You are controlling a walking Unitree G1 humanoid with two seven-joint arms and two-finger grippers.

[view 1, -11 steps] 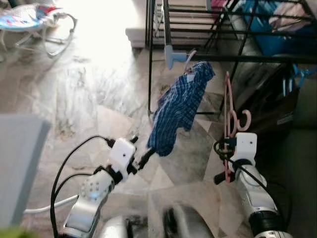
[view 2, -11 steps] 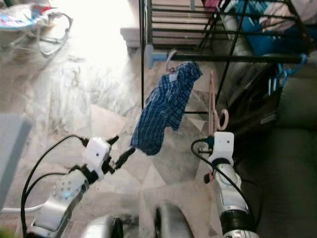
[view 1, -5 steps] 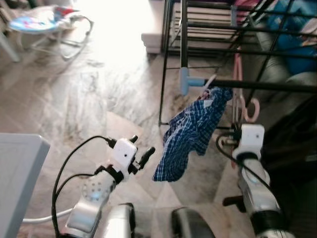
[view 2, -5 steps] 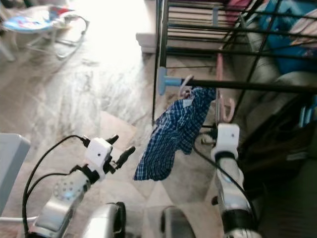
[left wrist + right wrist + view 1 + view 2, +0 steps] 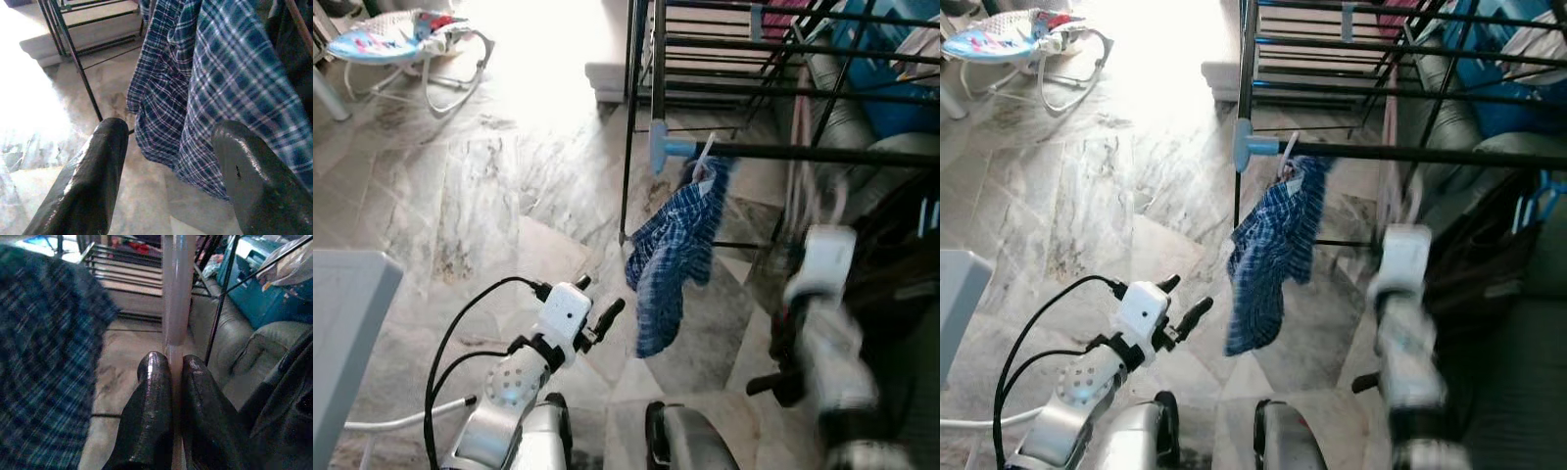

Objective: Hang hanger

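The right pincer [image 5: 170, 377] is clamped tight on the pale pink hanger [image 5: 175, 289], its two black fingers [image 5: 151, 401] pressed either side of the thin stem with no gap left. That grip makes sense: the hanger stands upright out of the fingers so the hook end can be lifted toward the black rail [image 5: 822, 154] of the drying rack [image 5: 641, 108]. In the head views the right arm [image 5: 822, 294] is badly smeared, and the hanger shows there as a faint pink streak beside the rail, so I can't tell how near the hook is to the bar, or whether it touches. The hook itself is cut off in the wrist view — only the straight stem shows.

The left pincer [image 5: 594, 315] is held low and out in front, fingers spread wide w/ nothing between them. It points at the blue checked shirt [image 5: 671, 259], which already hangs from the rail by its own pale hook near the blue corner joint [image 5: 661, 149]. Seems to me it's just waiting clear of the cloth.

The shirt drapes bunched, so its hanger's shape is hidden. Beyond lie the marble floor [image 5: 480, 186] and a baby bouncer [image 5: 401, 34], washed out by glare. At the right sit a dark sofa [image 5: 1518, 372] and blue bundles — hard to read.
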